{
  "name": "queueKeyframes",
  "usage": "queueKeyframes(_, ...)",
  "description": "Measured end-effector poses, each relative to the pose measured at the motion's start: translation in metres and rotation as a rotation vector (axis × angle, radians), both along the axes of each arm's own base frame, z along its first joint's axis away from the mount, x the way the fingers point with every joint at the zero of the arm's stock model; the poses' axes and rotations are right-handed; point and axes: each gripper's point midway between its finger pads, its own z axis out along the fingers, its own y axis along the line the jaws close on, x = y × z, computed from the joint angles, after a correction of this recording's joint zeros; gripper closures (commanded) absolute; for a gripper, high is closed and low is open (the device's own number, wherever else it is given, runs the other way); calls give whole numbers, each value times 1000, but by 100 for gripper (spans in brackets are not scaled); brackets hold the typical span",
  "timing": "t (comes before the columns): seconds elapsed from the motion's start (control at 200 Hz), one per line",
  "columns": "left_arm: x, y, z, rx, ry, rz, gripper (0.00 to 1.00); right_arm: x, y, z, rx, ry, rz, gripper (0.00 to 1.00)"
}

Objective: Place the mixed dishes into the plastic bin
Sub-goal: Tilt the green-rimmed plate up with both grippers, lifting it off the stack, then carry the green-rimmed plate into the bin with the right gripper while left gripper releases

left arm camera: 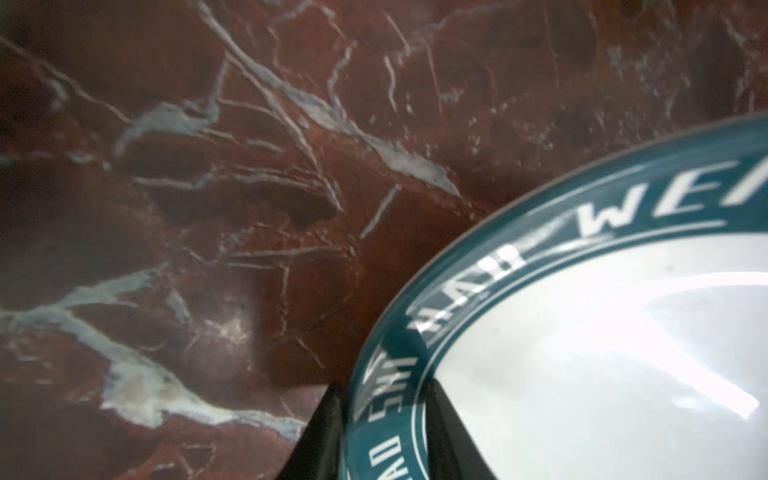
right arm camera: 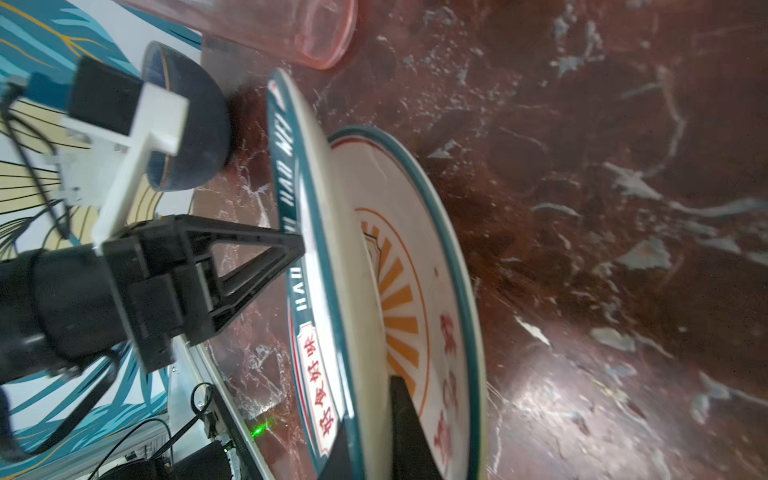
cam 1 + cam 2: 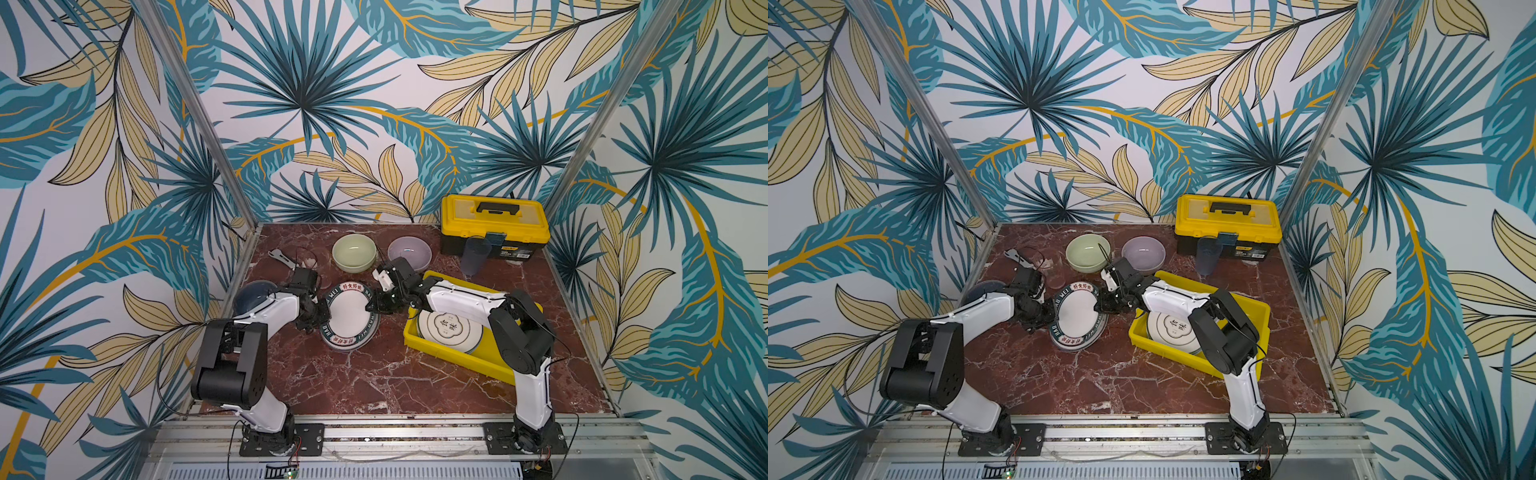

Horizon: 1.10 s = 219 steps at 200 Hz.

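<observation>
Centrally, the lettered plate (image 3: pixel 351 318) is hanging tilted over the table (image 3: pixel 374 386), above a sunburst plate (image 2: pixel 415 291) that is lying flat beneath it. The right fingers (image 2: pixel 409 432) are clamping its rim on the bin side, and the left fingers (image 1: pixel 326 440) are straddling the opposite rim, though whether they are pressing it is not showing. The yellow bin (image 3: pixel 457 359) is sitting just right of it, carrying a ring-emblem plate (image 3: pixel 446 328), while the pale green bowl (image 3: pixel 354 252), lilac bowl (image 3: pixel 409 252) and blue-grey tumbler (image 3: pixel 475 255) are standing behind on the table, outside the bin.
</observation>
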Motion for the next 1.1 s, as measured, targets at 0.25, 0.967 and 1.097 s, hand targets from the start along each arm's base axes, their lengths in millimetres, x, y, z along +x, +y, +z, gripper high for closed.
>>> queueKeyframes(0.25,-12,2,32,-4,-40,17,46,-3,4,15,43,-6,24,100)
queueKeyframes(0.967,1,-12,123,-86,-283,-31,30,-10,-155,139,-8,-256,-246,100)
queueKeyframes(1.097,1,-12,123,-82,-286,-41,30,-23,-205,141,-82,-278,-361,100)
